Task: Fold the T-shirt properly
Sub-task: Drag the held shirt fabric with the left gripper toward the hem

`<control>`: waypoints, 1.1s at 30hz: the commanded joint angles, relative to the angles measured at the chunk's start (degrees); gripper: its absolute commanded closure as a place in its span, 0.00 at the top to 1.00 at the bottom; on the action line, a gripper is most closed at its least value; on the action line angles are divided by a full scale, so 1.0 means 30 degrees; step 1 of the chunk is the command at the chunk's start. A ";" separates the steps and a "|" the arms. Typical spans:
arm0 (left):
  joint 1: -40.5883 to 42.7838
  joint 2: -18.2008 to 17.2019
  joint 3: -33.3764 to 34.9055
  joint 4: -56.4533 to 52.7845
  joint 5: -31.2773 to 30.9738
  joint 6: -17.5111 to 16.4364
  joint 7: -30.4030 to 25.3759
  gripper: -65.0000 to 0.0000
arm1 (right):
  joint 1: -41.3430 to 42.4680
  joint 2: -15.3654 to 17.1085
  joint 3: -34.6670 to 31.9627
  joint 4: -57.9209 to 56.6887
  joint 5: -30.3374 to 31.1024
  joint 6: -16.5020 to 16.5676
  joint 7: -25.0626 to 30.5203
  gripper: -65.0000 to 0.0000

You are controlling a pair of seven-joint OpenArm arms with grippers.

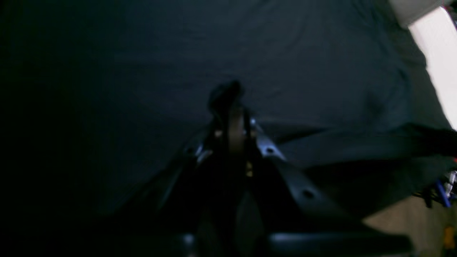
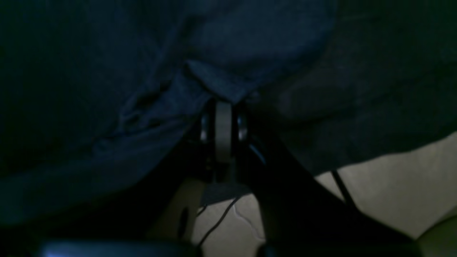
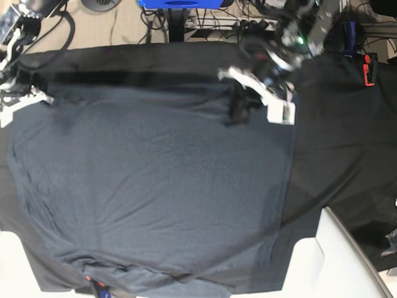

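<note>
The dark slate-grey T-shirt (image 3: 161, 186) lies spread flat over most of the table in the base view. At the shirt's far right corner my left gripper (image 3: 237, 112) is raised a little above the table. The left wrist view shows that gripper (image 1: 228, 94) shut, with a dark bunch of T-shirt (image 1: 285, 53) pinched at its tip. My right gripper (image 3: 44, 98) sits at the shirt's far left corner. In the right wrist view it (image 2: 224, 103) is shut on a folded edge of the T-shirt (image 2: 250, 43).
A blacker table cloth (image 3: 347, 136) shows around the shirt, widest on the right. A white block (image 3: 335, 261) stands at the near right corner. A red clip (image 3: 368, 69) lies far right. Cables and a blue frame (image 3: 180, 3) are behind the table.
</note>
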 commanded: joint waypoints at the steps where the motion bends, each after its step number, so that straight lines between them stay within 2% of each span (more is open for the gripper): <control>1: -0.0429 0.0094 -0.0016 0.0264 -0.0078 -0.0199 -0.0060 0.00 | 0.0517 0.0234 -0.0011 0.0231 0.0131 0.0012 0.0257 0.01; 5: -0.1660 0.0504 0.0219 -0.0615 -0.0078 -0.0199 0.0497 0.00 | 0.1659 0.0586 -0.0011 -0.1381 0.0131 -0.0105 0.0228 0.01; 9: -0.2803 0.1032 0.0072 -0.1553 -0.0078 -0.0199 0.1141 0.00 | 0.2685 0.0967 -0.0011 -0.3461 0.0131 -0.1395 0.0404 0.00; 22: -0.5352 0.1061 0.0190 -0.3633 -0.0078 -0.0199 0.1112 0.00 | 0.5469 0.2198 -0.0011 -0.6743 0.0131 -0.1541 0.0433 0.00; 28: -0.6261 0.1061 0.0219 -0.4747 -0.0078 -0.0199 0.1112 0.00 | 0.5821 0.2286 -0.0099 -0.7593 0.0131 -0.1747 0.0873 0.01; 30: -0.6583 0.1090 0.0219 -0.5187 -0.0078 -0.0199 0.1112 0.00 | 0.5821 0.2286 -0.1008 -0.7681 0.0131 -0.2450 0.0961 0.01; 33: -0.7169 0.1500 0.0248 -0.5743 0.0039 -0.0228 0.1112 0.00 | 0.5733 0.2403 -0.2180 -0.7652 0.0161 -0.2655 0.1195 0.02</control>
